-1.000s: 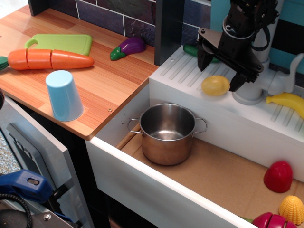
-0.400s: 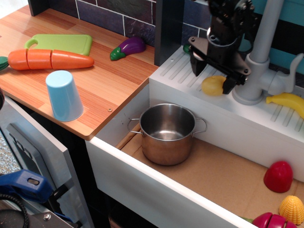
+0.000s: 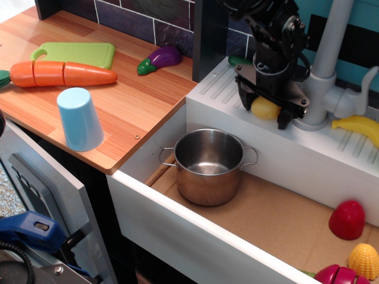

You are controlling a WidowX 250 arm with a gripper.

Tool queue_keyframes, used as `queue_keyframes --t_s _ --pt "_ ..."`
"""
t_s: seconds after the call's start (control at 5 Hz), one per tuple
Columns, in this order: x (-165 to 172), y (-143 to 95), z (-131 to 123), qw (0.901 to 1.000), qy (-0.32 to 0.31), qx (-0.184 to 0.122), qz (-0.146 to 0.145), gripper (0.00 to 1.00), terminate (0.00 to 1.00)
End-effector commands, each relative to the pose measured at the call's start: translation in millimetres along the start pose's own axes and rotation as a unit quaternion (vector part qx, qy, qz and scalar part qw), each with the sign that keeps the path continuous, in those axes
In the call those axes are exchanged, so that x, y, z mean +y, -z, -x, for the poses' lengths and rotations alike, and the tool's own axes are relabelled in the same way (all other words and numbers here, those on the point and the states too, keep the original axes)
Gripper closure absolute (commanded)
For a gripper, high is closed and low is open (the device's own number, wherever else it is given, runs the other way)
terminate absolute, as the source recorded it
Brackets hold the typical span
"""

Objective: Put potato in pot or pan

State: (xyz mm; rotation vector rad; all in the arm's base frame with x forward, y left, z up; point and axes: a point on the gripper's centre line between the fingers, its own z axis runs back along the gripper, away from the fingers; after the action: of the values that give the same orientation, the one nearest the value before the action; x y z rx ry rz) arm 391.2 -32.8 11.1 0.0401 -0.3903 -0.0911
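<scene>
Shiny steel pot (image 3: 208, 167), glossy plastic potato (image 3: 265, 108), matt black claw (image 3: 264, 111).

Wood counter (image 3: 124, 100) at left, dark tile wall (image 3: 142, 15) behind, white sink unit (image 3: 284, 148) w/ grey faucet (image 3: 328, 65).

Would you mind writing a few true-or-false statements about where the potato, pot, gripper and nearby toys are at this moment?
1. The potato lies inside the pot. False: it rests on the white ridged ledge above the pot.
2. The gripper straddles the potato with its fingers either side. True.
3. The pot is empty. True.
4. The blue cup stands in the sink. False: it stands upside down on the wooden counter.
5. The banana lies right of the faucet. True.
</scene>
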Motion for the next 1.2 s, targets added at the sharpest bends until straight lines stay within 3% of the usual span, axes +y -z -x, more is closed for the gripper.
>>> queue_keyframes --t_s 0.0,0.4,0.6,0.8,1.0 --pt "-0.3 -11.0 -11.8 1.0000 -0.007 -0.005 -0.003 1.00 0.00" --pt "17.3 -38.9 5.4 0.9982 -0.007 0.027 -0.053 1.00 0.00" --pt "27.8 -47.3 18.3 0.9966 -0.010 0.054 -0.061 1.00 0.00" --pt "37.8 -48.3 28.3 0.9964 -0.002 0.061 -0.060 1.00 0.00" --pt "44.8 -50.9 32.6 0.9956 -0.004 0.090 -0.027 0.00 0.00"
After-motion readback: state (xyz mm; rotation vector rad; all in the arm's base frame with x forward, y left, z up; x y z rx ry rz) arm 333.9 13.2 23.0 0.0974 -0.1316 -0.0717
